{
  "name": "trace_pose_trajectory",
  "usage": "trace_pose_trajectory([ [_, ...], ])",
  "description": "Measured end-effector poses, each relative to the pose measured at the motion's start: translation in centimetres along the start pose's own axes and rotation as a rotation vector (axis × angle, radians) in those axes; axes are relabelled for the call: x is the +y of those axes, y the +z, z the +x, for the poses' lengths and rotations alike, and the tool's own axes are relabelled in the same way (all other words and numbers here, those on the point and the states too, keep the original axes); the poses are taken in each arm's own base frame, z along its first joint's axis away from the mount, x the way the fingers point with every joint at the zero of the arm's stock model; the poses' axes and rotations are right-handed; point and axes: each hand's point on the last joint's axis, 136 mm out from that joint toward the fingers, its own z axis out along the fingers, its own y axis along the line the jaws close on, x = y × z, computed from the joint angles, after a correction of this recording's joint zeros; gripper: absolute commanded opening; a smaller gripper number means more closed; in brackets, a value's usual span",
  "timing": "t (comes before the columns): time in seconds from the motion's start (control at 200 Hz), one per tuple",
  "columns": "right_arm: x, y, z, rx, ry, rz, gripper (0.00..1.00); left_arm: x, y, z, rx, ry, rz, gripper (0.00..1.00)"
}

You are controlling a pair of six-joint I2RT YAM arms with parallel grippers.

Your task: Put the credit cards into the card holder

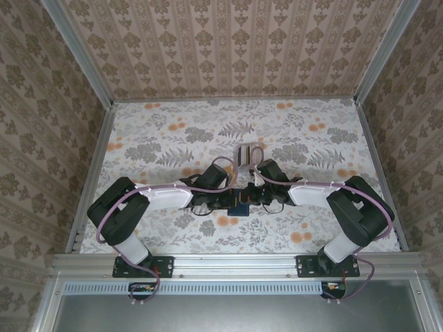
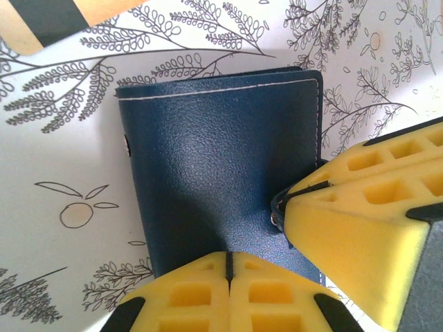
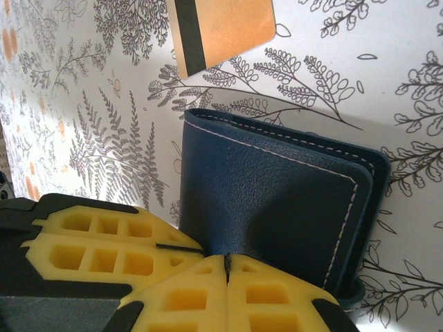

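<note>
The dark navy card holder (image 1: 240, 207) lies folded on the floral table between both arms. My left gripper (image 2: 228, 259) is shut, its fingertips resting on the card holder's (image 2: 208, 166) cover. From the other side my right gripper (image 3: 226, 261) is shut on the card holder (image 3: 277, 194), and its yellow fingers (image 2: 360, 207) clamp the snap tab in the left wrist view. A gold-orange credit card (image 3: 221, 31) with a dark stripe lies flat just beyond, and the left wrist view catches its corner (image 2: 55, 17). Several credit cards (image 1: 243, 155) lie further back.
The floral tabletop (image 1: 159, 138) is boxed in by wallpapered walls with aluminium rails on the left (image 1: 93, 166), right (image 1: 377, 166) and back. Both arms fold inward, elbows out toward the side rails.
</note>
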Motion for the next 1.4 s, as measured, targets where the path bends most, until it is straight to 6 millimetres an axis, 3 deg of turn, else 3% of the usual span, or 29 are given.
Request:
trace_pose_trajectory([
  [0.515,-0.1,0.5,-0.1,-0.102,-0.074,-0.081,0.0,0.0,0.0,0.0,-0.002,-0.014,0.001,0.05],
  [0.665,0.0,0.2,-0.3,-0.12,-0.09,-0.071,0.23,0.0,-0.3,-0.3,-0.019,-0.016,-0.009,0.1],
  [0.765,0.4,-0.8,-0.5,-0.145,-0.124,-0.042,0.4,-0.2,-1.8,-1.1,-0.062,-0.014,-0.015,0.12],
  [0.91,2.0,-4.6,-2.0,-0.266,-0.204,-0.009,0.55,-1.3,-6.6,-3.1,-0.201,0.029,-0.01,0.28],
  [0.985,3.8,-7.8,-3.5,-0.386,-0.272,-0.014,0.77,-1.8,-9.6,-4.1,-0.291,0.066,-0.016,0.39],
  [1.01,4.5,-9.0,-4.0,-0.431,-0.295,-0.017,0.97,-1.8,-10.7,-4.4,-0.324,0.074,-0.022,0.45],
  [1.065,5.7,-11.7,-4.8,-0.53,-0.352,-0.019,1.0,-1.9,-12.9,-5.0,-0.395,0.105,-0.042,0.53],
  [1.105,6.5,-13.9,-5.4,-0.61,-0.389,-0.016,1.0,-1.8,-14.7,-5.3,-0.448,0.145,-0.06,0.77],
  [1.115,6.7,-14.3,-5.5,-0.627,-0.395,-0.017,1.0,-1.9,-15.0,-5.4,-0.458,0.162,-0.064,0.9],
  [1.13,6.9,-15.2,-5.7,-0.66,-0.412,-0.012,1.0,-1.9,-15.6,-5.5,-0.477,0.168,-0.065,0.99],
  [1.265,8.1,-21.7,-6.5,-0.896,-0.497,0.036,1.0,-2.2,-20.5,-6.1,-0.628,0.315,-0.119,1.0],
  [1.4,6.8,-24.5,-6.4,-1.026,-0.582,0.144,1.0,-1.2,-23.7,-6.9,-0.736,0.454,-0.253,1.0],
])
